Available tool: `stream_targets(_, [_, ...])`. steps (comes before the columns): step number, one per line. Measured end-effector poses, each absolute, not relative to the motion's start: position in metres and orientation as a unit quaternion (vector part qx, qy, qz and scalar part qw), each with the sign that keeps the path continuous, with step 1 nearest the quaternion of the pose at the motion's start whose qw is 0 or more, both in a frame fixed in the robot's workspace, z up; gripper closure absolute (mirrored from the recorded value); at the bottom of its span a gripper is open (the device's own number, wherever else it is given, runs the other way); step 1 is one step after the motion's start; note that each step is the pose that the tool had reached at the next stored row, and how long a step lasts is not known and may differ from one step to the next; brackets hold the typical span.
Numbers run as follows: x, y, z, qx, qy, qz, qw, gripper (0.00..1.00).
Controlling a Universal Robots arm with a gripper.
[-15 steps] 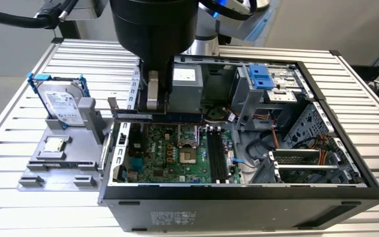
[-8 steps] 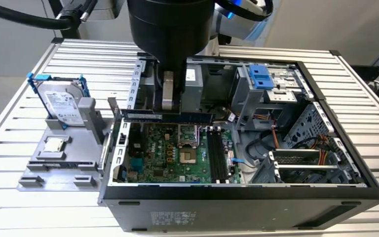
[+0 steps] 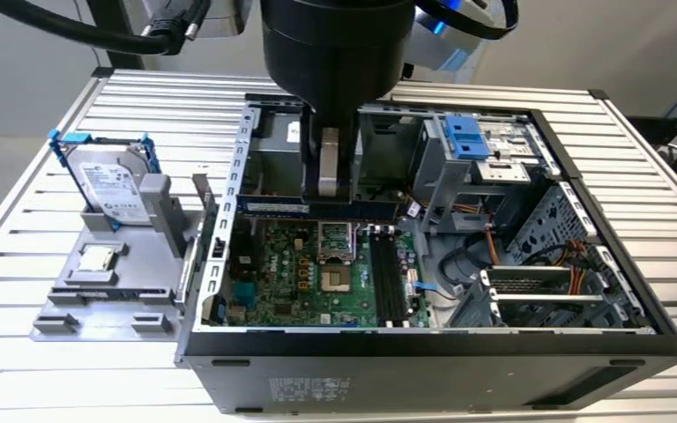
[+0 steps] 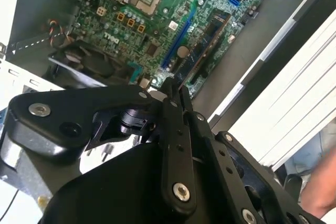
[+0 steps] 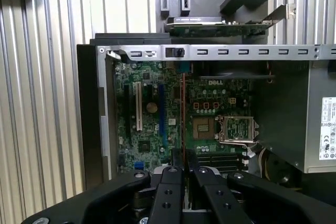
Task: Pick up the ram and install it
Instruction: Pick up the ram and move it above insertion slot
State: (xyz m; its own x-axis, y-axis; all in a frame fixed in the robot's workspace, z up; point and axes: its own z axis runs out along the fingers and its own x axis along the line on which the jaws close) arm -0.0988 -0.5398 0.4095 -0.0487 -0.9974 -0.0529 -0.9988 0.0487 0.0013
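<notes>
the claw (image 3: 332, 194) is clenched on the ram (image 3: 274, 208), held edge-down, with the motherboard (image 3: 303, 282) beneath the claw.

The ram (image 3: 303, 209) is showing dark blue with black chips and a pale label, and the pincer (image 4: 173, 83) is showing matte black. The motherboard (image 3: 309, 278) is glowing green, its long slots (image 3: 388, 280) looking black and one slot (image 4: 181, 38) bright blue. The table (image 3: 162, 97) is shining silver in ribbed stripes. On the exterior view's left, the hard drive (image 3: 109, 181) is gleaming silver inside a blue frame, over a grey stand (image 3: 115, 282). The case (image 3: 433, 370) is looking black outside, grey within.
</notes>
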Motion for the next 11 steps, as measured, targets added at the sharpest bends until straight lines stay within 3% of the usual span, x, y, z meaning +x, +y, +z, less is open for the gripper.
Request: stream_targets(11, [-0.08, -0.538, 0.409, -0.689, 0.724, 0.019, 0.019, 1.0])
